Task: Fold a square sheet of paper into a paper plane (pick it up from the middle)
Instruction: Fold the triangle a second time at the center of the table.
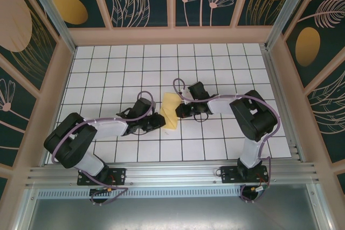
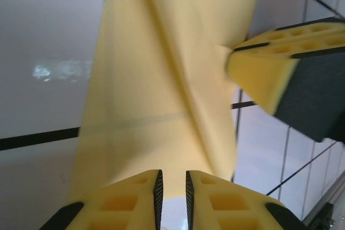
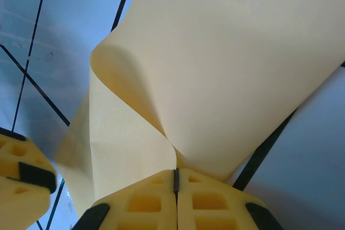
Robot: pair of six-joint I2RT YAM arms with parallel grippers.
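Note:
The square sheet of paper is yellow and lies bent and partly lifted on the white grid table between both grippers. My right gripper is shut on a raised curl of the sheet, pinching it from the right. My left gripper stands at the sheet's left edge, jaws a narrow gap apart. The paper's near edge lies just past its tips, with bare tile showing in the gap. The right gripper's fingers show against the paper's far side. A paper plane is out of view.
The white grid table is boxed in by wooden-framed patterned walls at the back and sides. A metal rail runs along the near edge by the arm bases. The two grippers are close together over the paper.

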